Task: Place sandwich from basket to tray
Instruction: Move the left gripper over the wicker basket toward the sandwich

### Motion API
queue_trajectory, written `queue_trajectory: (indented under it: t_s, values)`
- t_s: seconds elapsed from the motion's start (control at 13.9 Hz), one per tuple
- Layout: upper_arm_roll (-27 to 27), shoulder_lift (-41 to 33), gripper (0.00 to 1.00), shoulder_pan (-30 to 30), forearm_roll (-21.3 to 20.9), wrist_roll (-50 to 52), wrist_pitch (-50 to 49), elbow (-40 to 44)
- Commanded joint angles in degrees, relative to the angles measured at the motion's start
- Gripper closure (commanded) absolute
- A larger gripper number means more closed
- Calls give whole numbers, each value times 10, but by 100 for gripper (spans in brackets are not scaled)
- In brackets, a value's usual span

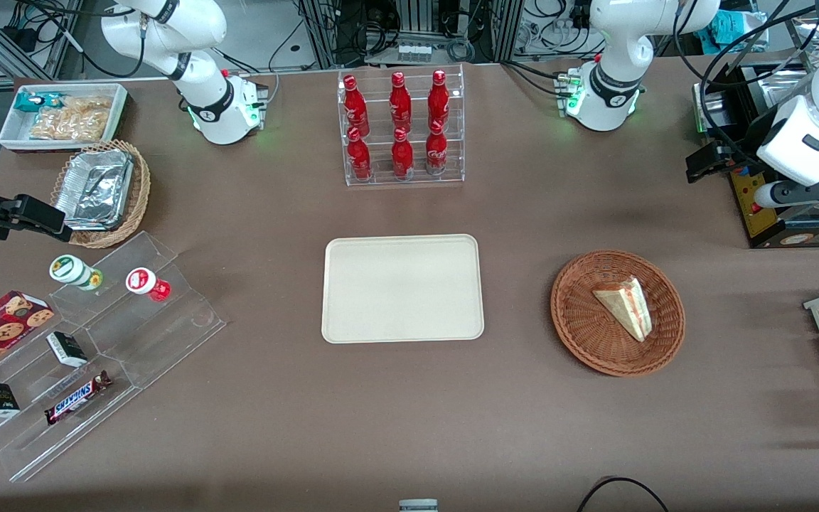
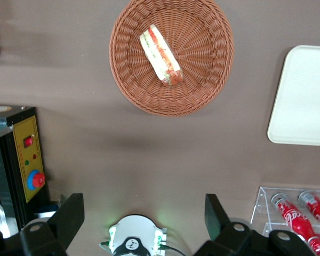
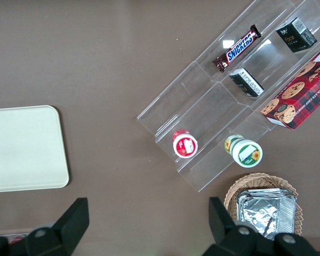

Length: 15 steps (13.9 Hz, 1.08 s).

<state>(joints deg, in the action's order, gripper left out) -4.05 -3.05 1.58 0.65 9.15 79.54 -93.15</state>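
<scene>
Looped black cable (image 1: 623, 489) at the near table edge, well clear of the work. Farther in, large round reddish-brown wicker basket (image 1: 574, 334), cradling a small triangular wedge sandwich (image 1: 625, 307) of pale bread with red and green filling, wrapped in clear film and lying slantwise near the middle of the weave. Beside it, toward the parked arm's end, flat cream-beige rectangular plastic tray (image 1: 402, 288) with rounded corners, bare and waiting. Left arm's black two-finger gripper (image 1: 701, 165) held high near the working arm's end of the table, well apart from the basket, fingers spread wide and holding nothing. Task apparently at its very start: sandwich not yet touched.

Likely hazards ahead: slick film slipping from the fingers mid-carry; soft bread crushed by too hard a squeeze; fingertips catching the wicker and dragging the light basket along; a grip across the tapering end sliding off. Also worth watching: clear acrylic rack of red bottles (image 1: 401, 128), standing farther from the camera than the tray.
</scene>
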Motion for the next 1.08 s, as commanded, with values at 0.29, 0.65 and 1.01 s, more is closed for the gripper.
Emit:
queue_trajectory:
  t_s: [0.29,0.65,1.01]
  values:
    - [9,20,0,6,0,-29,47,-30]
    - [10,58,0,6,-6,-26,215,-155]
    - [11,52,0,-7,-2,72,461,-323]
